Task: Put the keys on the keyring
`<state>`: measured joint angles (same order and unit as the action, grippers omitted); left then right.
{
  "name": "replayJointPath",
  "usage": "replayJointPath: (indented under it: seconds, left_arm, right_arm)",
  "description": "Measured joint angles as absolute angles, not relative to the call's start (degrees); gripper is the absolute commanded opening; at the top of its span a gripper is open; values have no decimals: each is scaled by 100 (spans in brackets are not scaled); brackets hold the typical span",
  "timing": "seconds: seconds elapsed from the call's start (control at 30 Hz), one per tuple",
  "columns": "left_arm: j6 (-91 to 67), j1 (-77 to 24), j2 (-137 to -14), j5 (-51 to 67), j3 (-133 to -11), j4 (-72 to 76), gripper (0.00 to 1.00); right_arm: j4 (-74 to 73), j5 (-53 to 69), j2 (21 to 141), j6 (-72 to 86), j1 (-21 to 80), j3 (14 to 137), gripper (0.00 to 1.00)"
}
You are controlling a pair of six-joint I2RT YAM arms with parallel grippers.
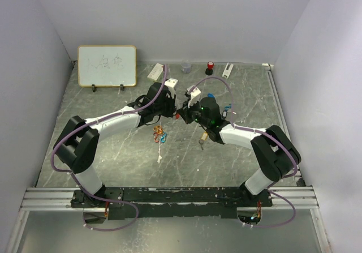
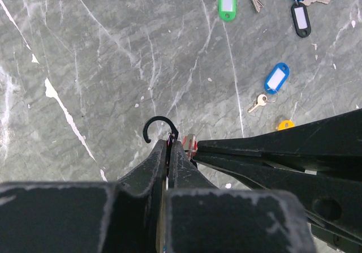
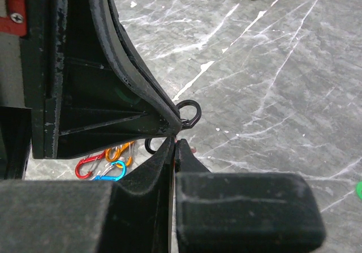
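Note:
Over the table's middle, my left gripper (image 1: 174,110) and right gripper (image 1: 184,116) meet tip to tip. The left gripper (image 2: 169,142) is shut on a black hooked keyring (image 2: 161,124), whose curved end sticks out past the fingertips. The right gripper (image 3: 176,144) is shut on a thin red key tag (image 2: 191,142), pressed against the left fingertips beside the keyring's black loop (image 3: 189,112). More keys lie on the table: one with a green tag (image 2: 227,1), one with a black tag (image 2: 301,18), one with a blue tag (image 2: 276,78) and a yellow tag (image 2: 285,124).
Red, orange and blue carabiner clips (image 1: 159,134) lie just below the grippers. A whiteboard (image 1: 107,65) stands at the back left. A small box (image 1: 155,70), a cup (image 1: 186,67) and a red-topped item (image 1: 209,67) line the back edge. One key (image 1: 202,142) lies under the right arm.

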<state>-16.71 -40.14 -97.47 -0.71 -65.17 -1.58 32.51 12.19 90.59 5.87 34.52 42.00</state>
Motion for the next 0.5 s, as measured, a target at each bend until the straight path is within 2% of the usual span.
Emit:
replayJointPath:
  seconds: [0.5]
  left_arm:
    - [-1647,-4014,-9765,-104,-6534,-163,7]
  right_arm:
    - [3269,1199,9059,528,3518,4200,0]
